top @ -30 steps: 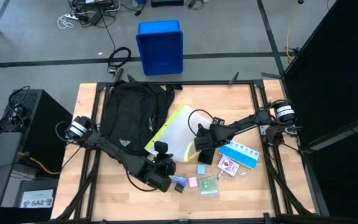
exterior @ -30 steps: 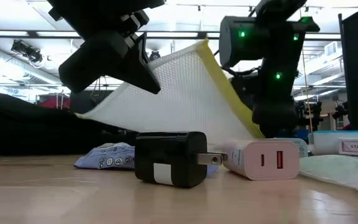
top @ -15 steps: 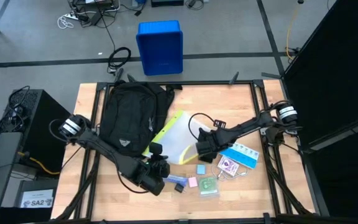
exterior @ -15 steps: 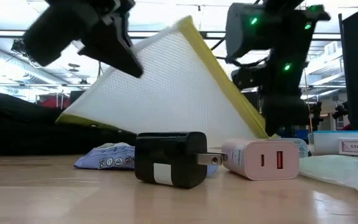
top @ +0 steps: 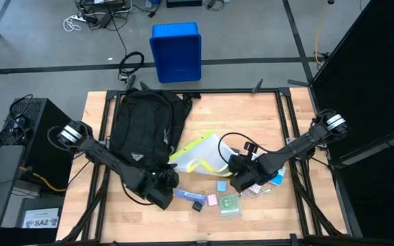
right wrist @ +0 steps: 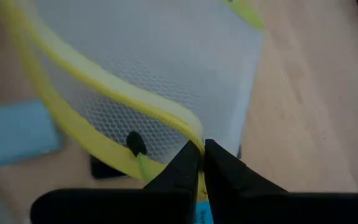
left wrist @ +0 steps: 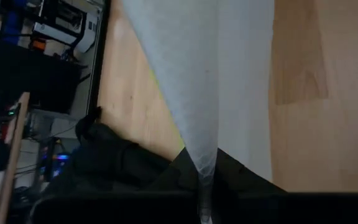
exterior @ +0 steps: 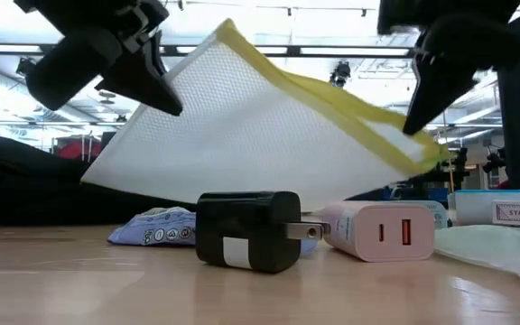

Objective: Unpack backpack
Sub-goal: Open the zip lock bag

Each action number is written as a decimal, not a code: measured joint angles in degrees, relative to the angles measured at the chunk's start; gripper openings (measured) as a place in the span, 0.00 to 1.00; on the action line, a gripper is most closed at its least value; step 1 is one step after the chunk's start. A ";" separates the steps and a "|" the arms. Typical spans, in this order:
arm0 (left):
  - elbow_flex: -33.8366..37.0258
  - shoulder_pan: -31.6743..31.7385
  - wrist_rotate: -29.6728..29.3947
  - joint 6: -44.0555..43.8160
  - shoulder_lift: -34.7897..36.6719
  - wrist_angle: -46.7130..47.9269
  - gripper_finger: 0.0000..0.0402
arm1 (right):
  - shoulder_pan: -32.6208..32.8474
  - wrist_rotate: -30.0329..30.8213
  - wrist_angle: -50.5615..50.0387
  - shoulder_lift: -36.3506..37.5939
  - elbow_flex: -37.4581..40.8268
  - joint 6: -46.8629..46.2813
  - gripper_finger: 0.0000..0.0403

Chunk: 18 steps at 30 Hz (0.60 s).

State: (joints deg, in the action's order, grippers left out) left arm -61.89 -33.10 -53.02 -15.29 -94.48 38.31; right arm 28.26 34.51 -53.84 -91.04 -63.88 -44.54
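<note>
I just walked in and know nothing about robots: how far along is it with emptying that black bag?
Partly done, it seems. Small items already lie on the table. Now the left gripper and right gripper, both shut, hold a white mesh pouch beside the backpack. Whether anything remains inside isn't visible.

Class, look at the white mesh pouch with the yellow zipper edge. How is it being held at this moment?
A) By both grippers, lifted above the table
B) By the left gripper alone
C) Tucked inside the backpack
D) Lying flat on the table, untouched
A: the mesh pouch hangs off the table, the left gripper pinching one end and the right gripper shut on its yellow edge.
</note>
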 joint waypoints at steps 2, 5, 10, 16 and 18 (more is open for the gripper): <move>4.07 0.00 1.16 2.01 3.03 -5.75 0.00 | 0.71 0.67 0.18 0.68 0.00 -0.86 0.00; 11.73 0.09 5.04 8.63 7.50 -18.55 0.00 | 1.35 1.80 1.44 0.75 0.00 -0.93 0.00; 21.99 1.32 11.06 19.80 11.92 -36.51 0.00 | 1.66 7.76 6.19 0.74 0.00 -0.68 0.00; 25.86 4.93 16.50 21.07 12.83 -37.72 0.00 | 2.89 13.52 12.84 0.74 0.00 2.79 0.00; 26.80 6.35 19.21 21.76 12.83 -39.06 0.00 | 3.59 16.24 13.69 0.74 0.00 3.29 0.00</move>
State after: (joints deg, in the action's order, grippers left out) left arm -35.09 -26.75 -33.81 6.47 -81.65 -0.75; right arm 31.85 50.75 -40.14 -90.30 -63.88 -41.25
